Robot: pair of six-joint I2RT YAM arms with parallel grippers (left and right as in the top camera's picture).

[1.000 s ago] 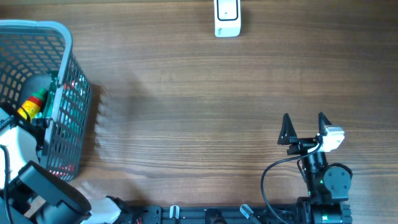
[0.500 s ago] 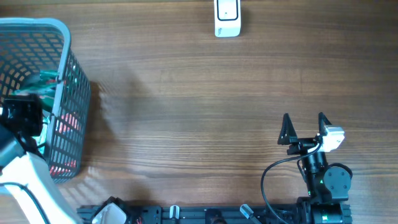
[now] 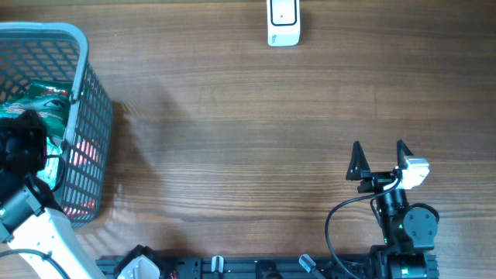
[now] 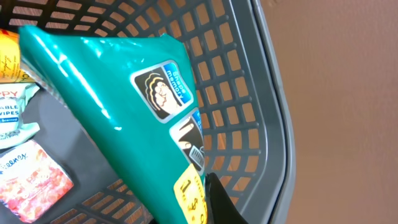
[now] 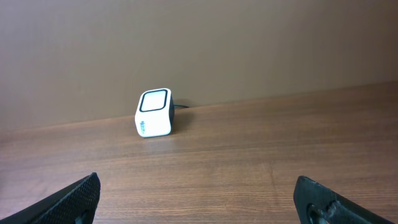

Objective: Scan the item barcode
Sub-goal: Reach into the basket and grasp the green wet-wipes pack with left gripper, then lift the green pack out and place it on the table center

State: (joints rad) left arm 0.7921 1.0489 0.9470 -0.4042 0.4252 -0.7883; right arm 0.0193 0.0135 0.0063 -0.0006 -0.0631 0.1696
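Your left gripper (image 4: 202, 208) is clamped on one end of the teal pouch (image 4: 118, 93), inside the grey basket (image 4: 273, 124) at the table's left edge. The pouch looks soft, light and slick, so grip that end, clear of the barcode (image 4: 196, 155). A red snack packet (image 4: 34, 180) and a wipes pack (image 4: 12, 115) lie below it; your right gripper (image 3: 380, 151) stands wide open near the front edge.
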